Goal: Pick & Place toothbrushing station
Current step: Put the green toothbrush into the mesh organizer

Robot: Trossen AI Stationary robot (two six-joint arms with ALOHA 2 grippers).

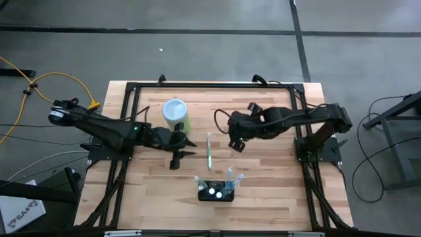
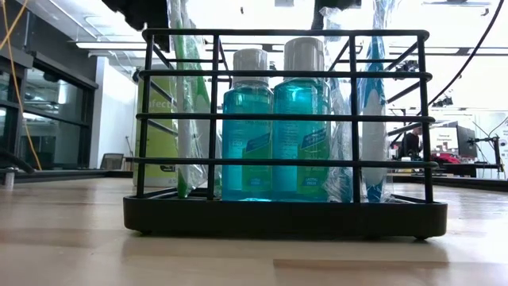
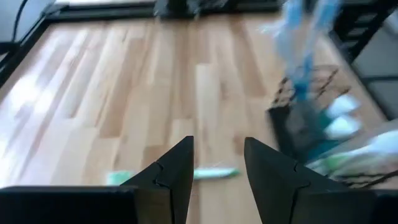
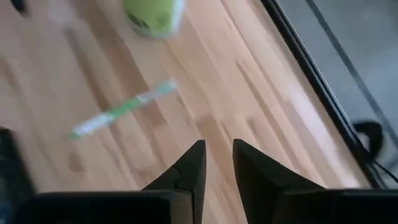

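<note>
The toothbrushing station, a black wire rack on a solid base, stands near the table's front edge. It holds two blue bottles and wrapped toothbrushes. A green-and-white toothbrush lies flat on the wood between the grippers, and shows as the toothbrush in the right wrist view. My left gripper hangs open left of it, fingers apart over bare wood. My right gripper is in the air right of it, open by a narrow gap, with nothing between its fingers.
A pale green cylinder with a whitish top stands upright behind my left gripper. A black frame runs along the table's edges. Bare wood lies to the right of the station.
</note>
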